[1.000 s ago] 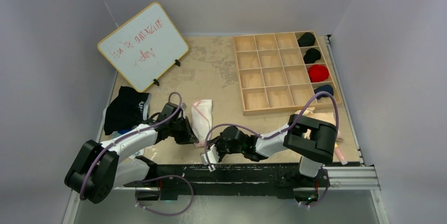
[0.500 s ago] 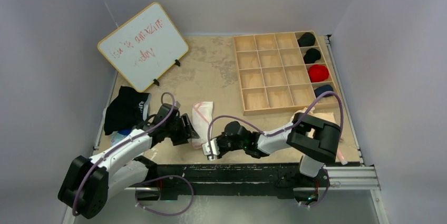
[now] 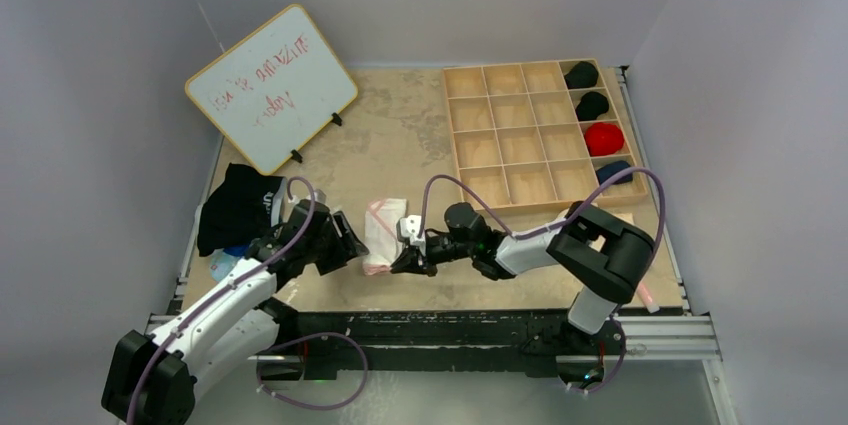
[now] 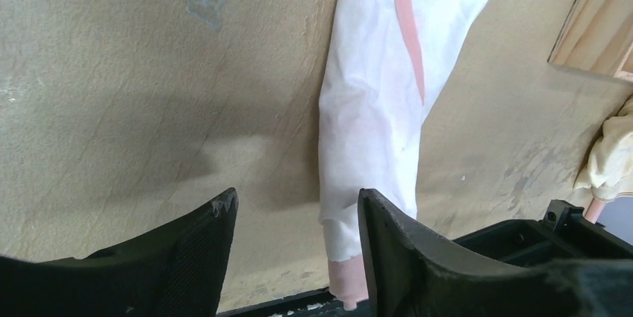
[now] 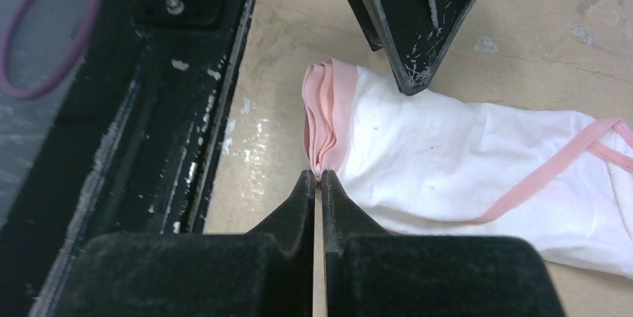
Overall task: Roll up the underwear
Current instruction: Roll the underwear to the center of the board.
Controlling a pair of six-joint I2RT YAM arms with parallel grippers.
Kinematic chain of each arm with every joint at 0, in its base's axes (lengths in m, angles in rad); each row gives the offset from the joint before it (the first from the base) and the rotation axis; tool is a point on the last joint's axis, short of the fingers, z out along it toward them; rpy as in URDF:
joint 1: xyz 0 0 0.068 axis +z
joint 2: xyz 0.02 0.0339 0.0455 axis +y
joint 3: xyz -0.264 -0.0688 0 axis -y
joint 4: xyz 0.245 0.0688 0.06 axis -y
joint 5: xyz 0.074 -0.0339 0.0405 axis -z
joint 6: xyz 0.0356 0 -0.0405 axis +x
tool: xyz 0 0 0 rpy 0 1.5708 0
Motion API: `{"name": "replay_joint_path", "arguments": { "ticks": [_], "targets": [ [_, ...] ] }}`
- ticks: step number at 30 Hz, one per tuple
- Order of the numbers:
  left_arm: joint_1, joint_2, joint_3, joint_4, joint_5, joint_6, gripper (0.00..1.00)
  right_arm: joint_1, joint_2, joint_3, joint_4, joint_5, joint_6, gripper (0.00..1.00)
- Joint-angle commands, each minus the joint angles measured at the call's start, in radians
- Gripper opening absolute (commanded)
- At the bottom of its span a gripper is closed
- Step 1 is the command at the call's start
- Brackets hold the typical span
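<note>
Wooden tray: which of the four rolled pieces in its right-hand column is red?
The red roll, third from the far end of the wooden tray. The two black rolls lie beyond it; the dark blue roll is nearer the arms.

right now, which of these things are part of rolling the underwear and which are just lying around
Part of the job:
- underwear
- left end effector, open beside it
- right end effector, shut at its pink hem

Just lying about:
- whiteboard
- black garment
- tray
- red roll in the tray
- cream cloth
</note>
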Motion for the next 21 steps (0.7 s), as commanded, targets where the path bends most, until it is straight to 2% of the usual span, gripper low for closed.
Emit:
{"name": "replay_joint_path", "arguments": {
  "ticks": [1,4,7,11,16,21],
  "targets": [
    [0.005,-0.025,0.042,0.004,-0.033,-0.021,0.59,-0.038,0.030,0.023,0.131,-0.140,0.263,0.00],
    [0.005,-0.011,0.040,0.021,-0.021,-0.015,0.59,-0.071,0.066,0.036,0.179,-0.191,0.379,0.00],
    [0.005,0.021,0.039,0.059,0.018,0.006,0.59,-0.078,0.090,0.024,0.244,-0.210,0.426,0.00],
    [0.005,0.049,0.033,0.117,0.102,0.028,0.58,-0.079,0.101,0.011,0.261,-0.200,0.438,0.00],
    [0.005,0.044,-0.034,0.177,0.222,-0.021,0.55,-0.078,0.097,0.013,0.213,-0.166,0.390,0.00],
    [0.005,0.071,-0.072,0.119,0.226,-0.051,0.41,-0.079,0.093,0.011,0.192,-0.149,0.375,0.00]
  ]
}}
